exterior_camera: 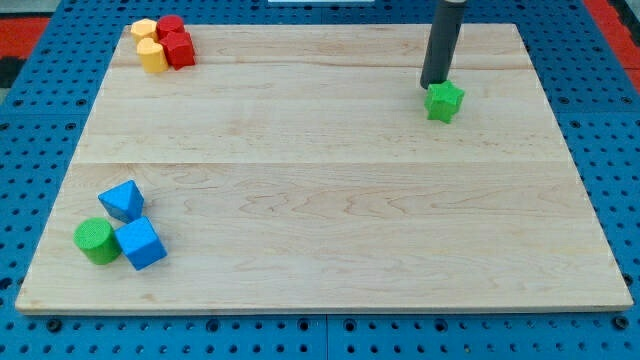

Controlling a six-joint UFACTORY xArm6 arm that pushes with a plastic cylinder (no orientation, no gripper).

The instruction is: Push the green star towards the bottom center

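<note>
Blue pegboard full of little holes [40, 100] lies all around your pale wooden tabletop [320, 230], and the wood is mostly bare. Your arm has no hand at all, so nothing opens or shuts; it ends in a dark rod, and my tip [434, 86] sits near the view's top right. The green star [444, 101] is right there too, just below the tip and a bit to its right, and the two look like they touch or almost touch. That is a good side to push from, since the star has to go down and to the left to reach the bottom middle. It is still far from that spot, so I think the job has only just begun. Keep the tip behind the middle of the star, on its upper right side, or the star may spin and slip off to one side. Push slowly and fix your aim if it drifts. Nothing stands in your way, because the path across the wood is open. A red block [177, 43] and yellow block [150, 49] pile sits in the top left corner. Two blue blocks [130, 222] and a green round block [96, 241] sit at the bottom left. Stop before you drift that far left.
</note>
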